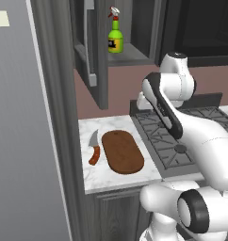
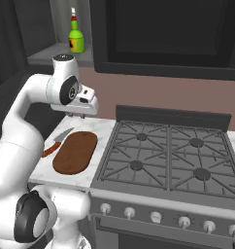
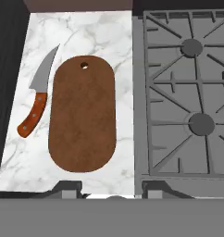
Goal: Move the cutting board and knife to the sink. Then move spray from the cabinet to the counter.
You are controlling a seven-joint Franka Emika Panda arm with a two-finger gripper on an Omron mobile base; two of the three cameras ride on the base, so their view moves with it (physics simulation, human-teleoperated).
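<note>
The cutting board [image 3: 82, 114] is a flat, dark reddish-brown wooden oval with a small hole near its far end. It lies on the white, grey-veined marble tabletop [image 3: 90, 32]. Just beside it, apart, lies the knife [image 3: 39, 95], with a curved grey blade and an orange-red riveted handle. A grey gas stovetop [image 3: 183, 92] with grey grates borders the slab. The lime-green spray [image 1: 115, 36] stands upright on the open cabinet's [image 1: 94, 56] shelf. The claw [image 3: 114, 193] hangs above the board, holding nothing; I cannot tell how wide it stands.
</note>
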